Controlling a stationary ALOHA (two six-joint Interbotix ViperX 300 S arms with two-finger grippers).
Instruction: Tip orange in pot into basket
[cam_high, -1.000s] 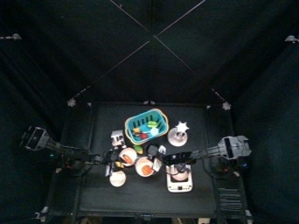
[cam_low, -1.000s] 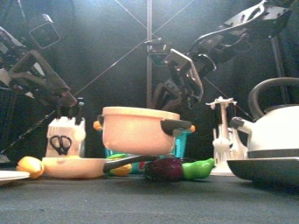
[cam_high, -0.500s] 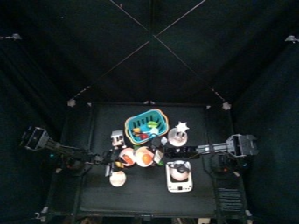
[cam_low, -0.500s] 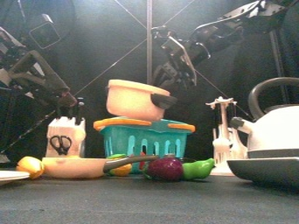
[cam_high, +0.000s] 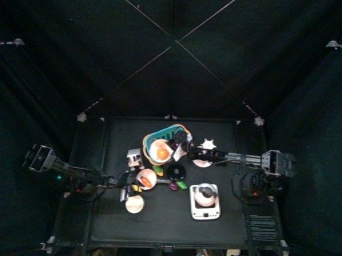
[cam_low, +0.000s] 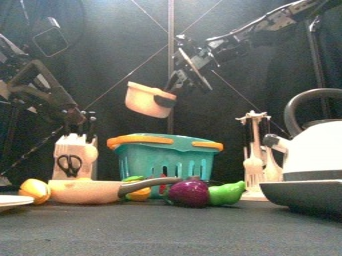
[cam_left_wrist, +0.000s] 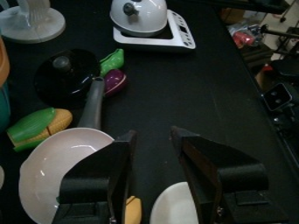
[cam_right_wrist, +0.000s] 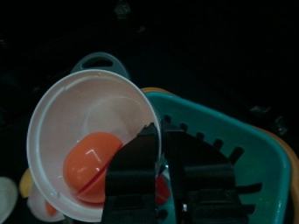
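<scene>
The enclosure consisted of black curtains on three sides, hanging in soft vertical folds. Thin pale cords crossed overhead, running diagonally from the corners and meeting above the work area. The small black table stood at the centre, its surface matt and dark. From the front, a thin upright pole was visible behind the table, with slanted cords on either side. Lighting was dim, with a faint bluish glow on the rear curtain.
</scene>
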